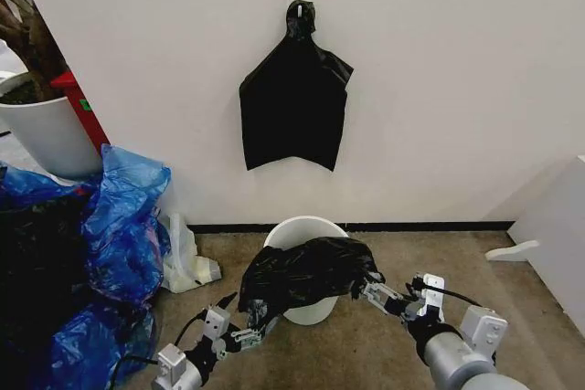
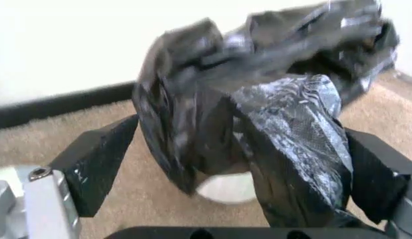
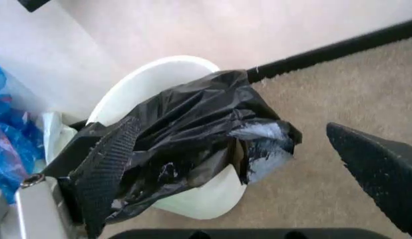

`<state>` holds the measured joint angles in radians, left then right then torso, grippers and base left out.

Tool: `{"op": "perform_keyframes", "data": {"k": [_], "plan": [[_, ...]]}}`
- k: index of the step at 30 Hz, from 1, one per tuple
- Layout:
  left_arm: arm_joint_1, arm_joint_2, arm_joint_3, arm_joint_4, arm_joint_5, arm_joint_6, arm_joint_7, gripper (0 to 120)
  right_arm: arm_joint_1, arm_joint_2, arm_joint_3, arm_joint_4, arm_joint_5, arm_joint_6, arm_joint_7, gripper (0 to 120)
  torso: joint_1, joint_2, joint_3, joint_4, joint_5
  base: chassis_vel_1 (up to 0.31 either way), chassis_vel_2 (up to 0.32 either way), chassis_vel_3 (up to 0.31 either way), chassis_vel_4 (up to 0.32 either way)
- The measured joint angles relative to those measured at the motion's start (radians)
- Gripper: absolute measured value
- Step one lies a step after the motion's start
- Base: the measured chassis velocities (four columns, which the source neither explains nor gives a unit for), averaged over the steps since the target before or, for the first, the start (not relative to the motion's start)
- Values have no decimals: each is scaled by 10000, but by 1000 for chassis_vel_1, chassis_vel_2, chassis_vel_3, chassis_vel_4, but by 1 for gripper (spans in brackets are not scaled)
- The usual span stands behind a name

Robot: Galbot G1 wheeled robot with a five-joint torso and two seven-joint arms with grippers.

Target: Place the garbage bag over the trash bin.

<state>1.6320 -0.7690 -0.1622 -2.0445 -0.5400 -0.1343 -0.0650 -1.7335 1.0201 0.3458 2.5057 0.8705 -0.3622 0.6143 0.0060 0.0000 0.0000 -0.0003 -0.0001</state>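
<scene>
Hanging in the air above the trash bin [image 1: 306,230], the garbage bag [image 1: 306,273] is bunched between the two grippers, with the floor [image 1: 384,335] carrying the bin close to the wall's black baseboard [image 1: 430,226]. The left gripper [image 1: 259,329] is sitting at the bag's lower left end; in the left wrist view its fingers [image 2: 100,159] are standing spread, with a fold of the bag [image 2: 285,149] hanging between them and lying against the far finger, not pinched. The right gripper [image 1: 372,289] is sitting at the bag's right end; in the right wrist view its fingers [image 3: 106,169] are also spread wide, one lying against the bag [image 3: 192,134] and the other well apart over bare floor. The bag is looking thin, crinkly and glossy black, covering only the front part of the bin's opening while the cream-white inside is showing behind. There is one bin and one bag above it, and a second black bag [image 1: 294,102] is hanging from a hook on the wall above.
</scene>
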Motion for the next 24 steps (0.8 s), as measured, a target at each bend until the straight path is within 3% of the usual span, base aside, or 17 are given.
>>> {"op": "perform_keyframes", "data": {"k": [4, 10, 16, 20, 22, 24], "plan": [[153, -6, -456, -480, -147, -58, -22, 100, -88, 0, -1, -2, -240, 9, -114, 100, 0, 0, 1, 0, 0, 0, 0, 0, 0], [614, -15, -1599, -2061, -991, 440, -151, 100, -12, -98, 3, -21, -222, -50, -89, 100, 0, 0, 0, 0, 1, 0, 0, 0, 0], [1042, 12, -2209, -2723, -1141, 738, -105, 100, 202, -222, 3, -33, 16, -145, 58, 100, 0, 0, 0, 0, 1, 0, 0, 0, 0], [1266, -1, -2610, -2684, -1073, 940, 198, 100, 290, -231, 12, -37, 160, -193, 115, 100, 0, 0, 0, 1, 1, 0, 0, 0, 0], [1353, -19, -2958, -2226, -790, 1127, 678, 100, 304, -198, 27, -40, 201, -208, 129, 100, 0, 1, 0, 1, 3, 0, 0, 0, 0], [1304, 2, -3285, -1170, -68, 1053, 1582, 100, 280, -127, 29, -44, 207, -209, 130, 100, 1, 0, 1, 1, -4, 0, 0, 0, 0]]}}
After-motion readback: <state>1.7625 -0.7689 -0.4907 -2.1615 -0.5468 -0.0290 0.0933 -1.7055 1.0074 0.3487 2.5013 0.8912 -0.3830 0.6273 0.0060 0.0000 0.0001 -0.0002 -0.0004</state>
